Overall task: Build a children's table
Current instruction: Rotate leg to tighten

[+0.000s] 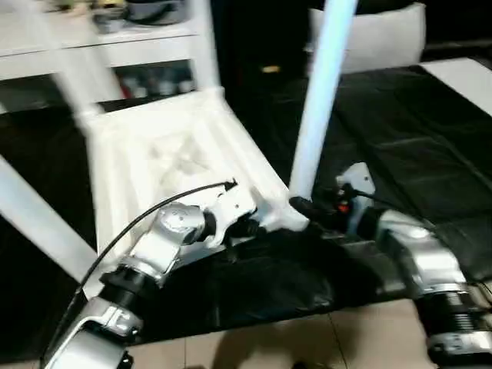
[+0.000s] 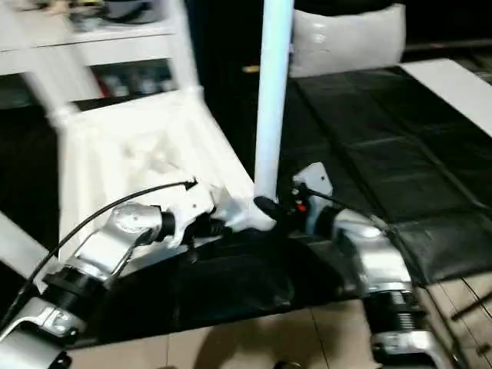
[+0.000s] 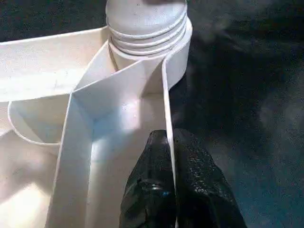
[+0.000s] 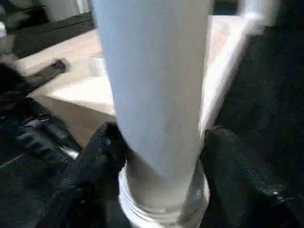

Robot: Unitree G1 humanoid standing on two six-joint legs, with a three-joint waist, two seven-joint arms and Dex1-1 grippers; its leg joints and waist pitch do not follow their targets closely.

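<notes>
Upside down on the black crinkly table mat [image 1: 400, 131]: the white plastic rectangular tabletop [image 1: 177, 161], ribs facing up. Standing in its round corner socket [image 3: 178, 47], the one nearest the robot's right arm: a long white smooth tube leg [image 1: 319, 92]. Screw rings at the bottom end, not yet all the way in.

Right pincer [image 4: 161, 156] closed around that leg just above the socket, one black finger on each side. Left pincer [image 3: 170, 152] nearly closed, pinching the thin rim wall just beside the same socket to hold the tabletop down.

Could jam crooked in the socket, from turning the leg with a lean. Could slip round inside the black fingers, from such smooth, shiny plastic. Could slide on the mat, or bend at the thin rim, from too hard a push.

More white legs up at corners far from that socket, too blurry to say more.
</notes>
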